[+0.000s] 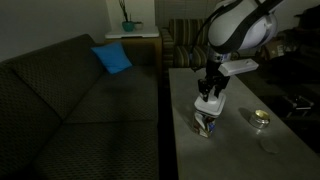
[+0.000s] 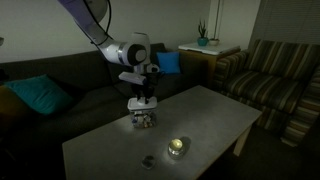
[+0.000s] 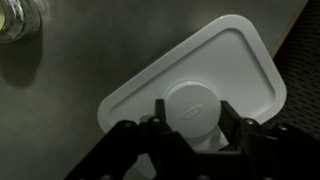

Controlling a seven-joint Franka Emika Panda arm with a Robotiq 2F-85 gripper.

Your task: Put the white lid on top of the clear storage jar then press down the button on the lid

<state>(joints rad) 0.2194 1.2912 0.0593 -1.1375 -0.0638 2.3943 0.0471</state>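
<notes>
The lid point(image 3: 232, 62) lies flat over the jar point(image 1: 207, 124) in both exterior views, though I cannot tell whether it is fully seated. In the wrist view it hides the jar. Its round button point(image 3: 193, 98) sits at the centre. The end effector point(image 3: 194, 116) comes straight down on it, jaws narrow, one finger point(image 3: 160, 112) pressed to each side of the button, holding the lid. The jar stands on the grey coffee table point(image 2: 215, 115), near the edge facing the couch point(image 1: 90, 90). A shiny tin point(image 2: 178, 146) rests well apart from it.
</notes>
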